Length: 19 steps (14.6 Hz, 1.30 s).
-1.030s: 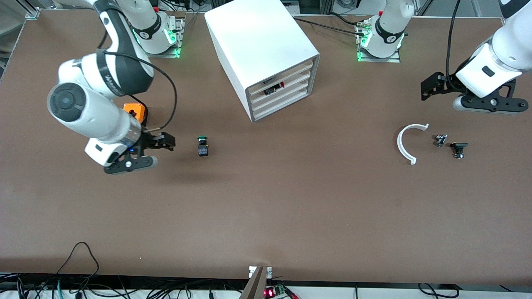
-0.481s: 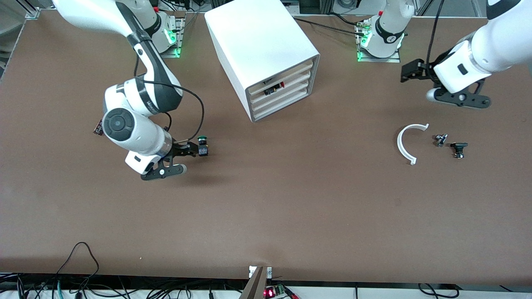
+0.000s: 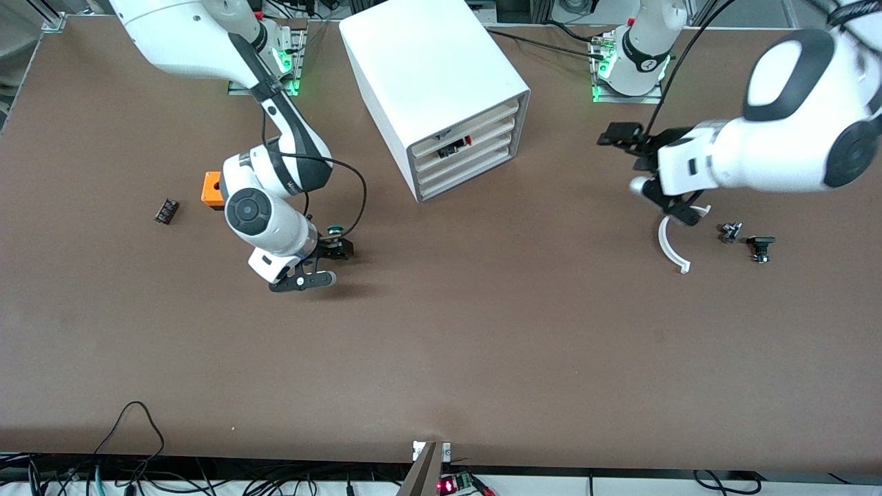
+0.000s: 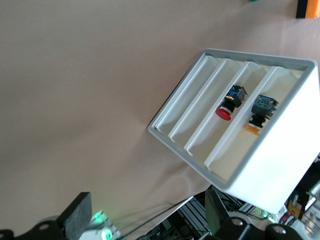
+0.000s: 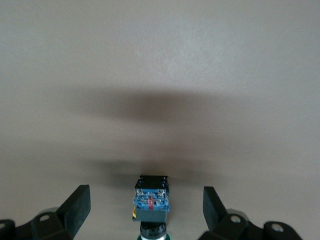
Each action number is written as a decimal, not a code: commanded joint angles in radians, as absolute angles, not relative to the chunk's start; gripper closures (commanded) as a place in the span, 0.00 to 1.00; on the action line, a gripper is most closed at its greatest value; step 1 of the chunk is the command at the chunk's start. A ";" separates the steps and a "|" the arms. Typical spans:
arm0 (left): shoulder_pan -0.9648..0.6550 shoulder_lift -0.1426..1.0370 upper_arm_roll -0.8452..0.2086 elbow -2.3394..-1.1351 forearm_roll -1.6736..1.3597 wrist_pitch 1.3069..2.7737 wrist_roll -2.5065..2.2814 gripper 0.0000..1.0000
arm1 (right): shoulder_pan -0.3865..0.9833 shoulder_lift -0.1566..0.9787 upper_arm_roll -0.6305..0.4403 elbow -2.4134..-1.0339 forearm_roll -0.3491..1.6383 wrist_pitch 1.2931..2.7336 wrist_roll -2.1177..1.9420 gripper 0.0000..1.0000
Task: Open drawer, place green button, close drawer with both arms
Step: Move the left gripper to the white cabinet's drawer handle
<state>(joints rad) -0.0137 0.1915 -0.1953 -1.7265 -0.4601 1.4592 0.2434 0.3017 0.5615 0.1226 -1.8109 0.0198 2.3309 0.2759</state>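
Note:
The button [image 3: 335, 228], green cap and black body, lies on the table toward the right arm's end. My right gripper [image 3: 326, 263] is low over it and open. In the right wrist view the button [image 5: 151, 202] lies between the two fingers of the right gripper [image 5: 146, 201], apart from both. The white cabinet [image 3: 431, 76] stands at the back middle with its four drawers flush. The drawer [image 3: 466, 160], third from the top, looks shut. My left gripper [image 3: 632, 158] hangs open and holds nothing, over the table between the cabinet and a white arc. The left wrist view faces the drawer [image 4: 202, 106] past the left gripper [image 4: 147, 209].
An orange cube [image 3: 211, 187] and a small black part [image 3: 166, 210] lie near the right arm. A white arc [image 3: 670, 242] and two small black parts [image 3: 730, 232] [image 3: 760, 246] lie under the left arm. The two upper drawers hold a red-capped part [image 4: 229, 103] and an orange-capped part [image 4: 259, 111].
My right gripper has come down over the button, which now lies between its open fingers. My left arm has swung in from the table's end toward the cabinet.

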 commanded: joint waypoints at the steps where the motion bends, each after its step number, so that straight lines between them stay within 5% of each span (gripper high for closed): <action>1: -0.015 0.175 -0.262 -1.873 -0.491 1.627 0.288 0.00 | 0.321 0.581 0.118 -1.864 0.032 2.417 0.313 0.02; 4: -0.026 0.219 -0.317 -1.983 -0.506 1.862 0.317 0.00 | 0.322 0.591 0.118 -1.882 0.034 2.427 0.321 0.13; 8: -0.014 0.351 -0.342 -1.990 -0.648 1.926 0.461 0.01 | 0.324 0.591 0.118 -1.902 0.032 2.418 0.354 0.35; 14: 0.008 0.492 -0.342 -2.081 -1.032 2.003 0.885 0.17 | 0.324 0.581 0.118 -1.896 0.034 2.375 0.357 1.00; 19: -0.012 0.512 -0.357 -2.218 -1.271 1.990 1.107 0.35 | 0.308 0.557 0.107 -1.801 0.034 2.271 0.345 1.00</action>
